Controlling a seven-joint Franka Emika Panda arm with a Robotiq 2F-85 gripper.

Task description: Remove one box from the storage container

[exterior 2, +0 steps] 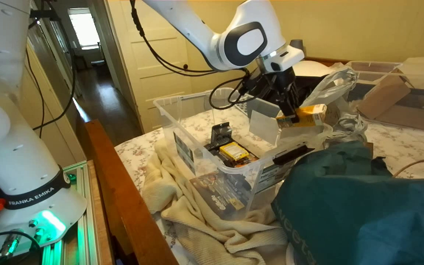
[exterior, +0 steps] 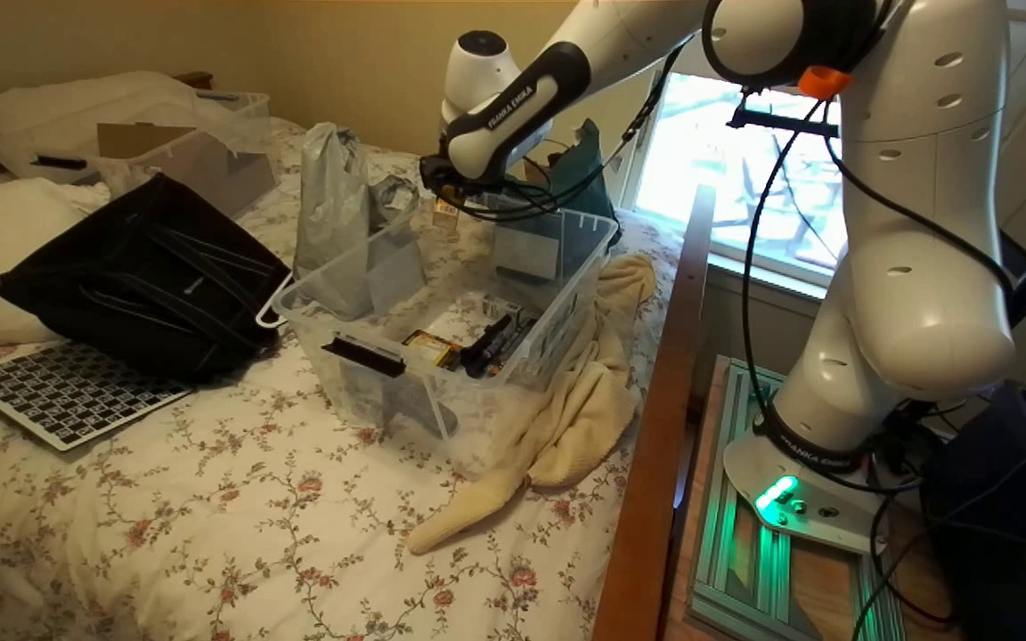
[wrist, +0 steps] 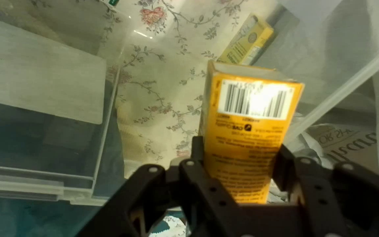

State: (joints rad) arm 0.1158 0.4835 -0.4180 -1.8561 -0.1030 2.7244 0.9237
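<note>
A small yellow-orange cardboard box (wrist: 250, 138) with a white barcode panel (wrist: 257, 99) is clamped in the black two-fingered gripper (wrist: 241, 150), near the rim of a large clear plastic bin (exterior: 486, 414) standing on white floral bedding (exterior: 299, 543); beyond, a plain yellowish wall (exterior: 362, 53).

You have a box (wrist: 242, 154) of smooth printed card, glossy enough to throw back a white glare in the wrist view. Your jaws look matt black, with small shiny bolts (wrist: 189, 163). The bin (exterior: 344, 383) is thin, clear, glossy plastic, its handle (exterior: 363, 354) black plastic. You can see a crinkled grey bag (exterior: 330, 196) of slightly shiny plastic, a black bag (exterior: 148, 276) of matt fabric, and a cream cloth (exterior: 580, 418) with a ribbed, soft-looking weave. The green bag (exterior 2: 366, 213) looks matt; you cannot tell whether it is cloth or plastic. The bedspread (exterior: 246, 525) is matt printed cloth, the rail (exterior: 666, 418) smooth varnished-looking wood. Your arm (exterior: 940, 329) looks smooth, with a satin sheen.
</note>
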